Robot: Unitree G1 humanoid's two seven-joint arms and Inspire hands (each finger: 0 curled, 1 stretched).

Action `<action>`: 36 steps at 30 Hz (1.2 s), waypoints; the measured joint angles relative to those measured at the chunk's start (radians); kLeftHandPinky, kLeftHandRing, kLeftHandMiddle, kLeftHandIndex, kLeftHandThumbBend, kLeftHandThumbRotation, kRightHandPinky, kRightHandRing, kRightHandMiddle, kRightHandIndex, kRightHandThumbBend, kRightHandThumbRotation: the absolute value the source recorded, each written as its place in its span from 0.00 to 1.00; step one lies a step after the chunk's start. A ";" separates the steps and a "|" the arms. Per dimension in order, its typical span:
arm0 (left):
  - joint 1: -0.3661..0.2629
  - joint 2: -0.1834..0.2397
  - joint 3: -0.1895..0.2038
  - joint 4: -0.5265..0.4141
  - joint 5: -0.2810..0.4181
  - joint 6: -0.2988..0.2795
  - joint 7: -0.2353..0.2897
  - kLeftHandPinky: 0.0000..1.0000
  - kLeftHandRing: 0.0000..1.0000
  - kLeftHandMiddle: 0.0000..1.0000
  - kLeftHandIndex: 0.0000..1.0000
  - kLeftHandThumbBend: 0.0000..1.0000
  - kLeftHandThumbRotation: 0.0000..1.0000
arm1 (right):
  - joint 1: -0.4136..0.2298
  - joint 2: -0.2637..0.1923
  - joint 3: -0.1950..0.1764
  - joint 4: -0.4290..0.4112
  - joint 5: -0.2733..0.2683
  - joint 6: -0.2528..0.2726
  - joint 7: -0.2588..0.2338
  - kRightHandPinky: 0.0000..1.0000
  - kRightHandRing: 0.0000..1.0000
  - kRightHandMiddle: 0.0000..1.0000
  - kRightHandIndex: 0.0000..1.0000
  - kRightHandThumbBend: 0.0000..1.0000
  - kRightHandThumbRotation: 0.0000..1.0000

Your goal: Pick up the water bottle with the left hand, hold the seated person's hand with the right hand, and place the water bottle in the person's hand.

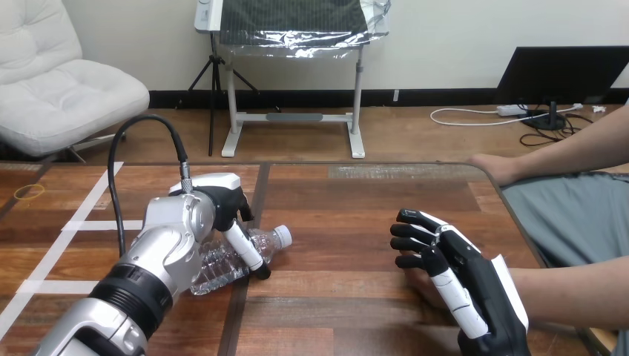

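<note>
Water bottle (268, 242) lies on its side on the table (348, 222), left of centre, cap pointing right. The left hand (222, 202) sits on top of it, but grip cannot be determined. Right hand (463, 280), near right, lies over the person's hand (417, 286), fingers loose and not closed round it.

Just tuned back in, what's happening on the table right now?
The left hand is down on the water bottle, which lies on its side on the table, not yet lifted. The right hand lies over the person's hand; whether it grips is unclear.
</note>
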 measured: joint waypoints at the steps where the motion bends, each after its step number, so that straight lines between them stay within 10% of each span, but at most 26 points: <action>1: 0.000 -0.001 0.000 0.003 0.000 0.000 0.000 0.94 0.86 0.81 0.78 1.00 0.30 | 0.000 0.000 0.000 0.000 0.000 0.000 0.000 0.67 0.74 0.76 0.78 0.78 0.80; 19: 0.000 -0.021 0.000 0.066 0.002 -0.002 0.022 0.71 0.76 0.74 0.73 1.00 0.24 | 0.000 -0.001 0.000 -0.001 0.001 0.001 0.000 0.67 0.74 0.76 0.78 0.80 0.80; 36: -0.022 -0.039 -0.002 0.119 0.005 -0.001 0.032 0.22 0.45 0.60 0.69 1.00 0.21 | 0.005 -0.001 0.001 -0.014 0.001 0.010 0.000 0.68 0.75 0.76 0.78 0.79 0.80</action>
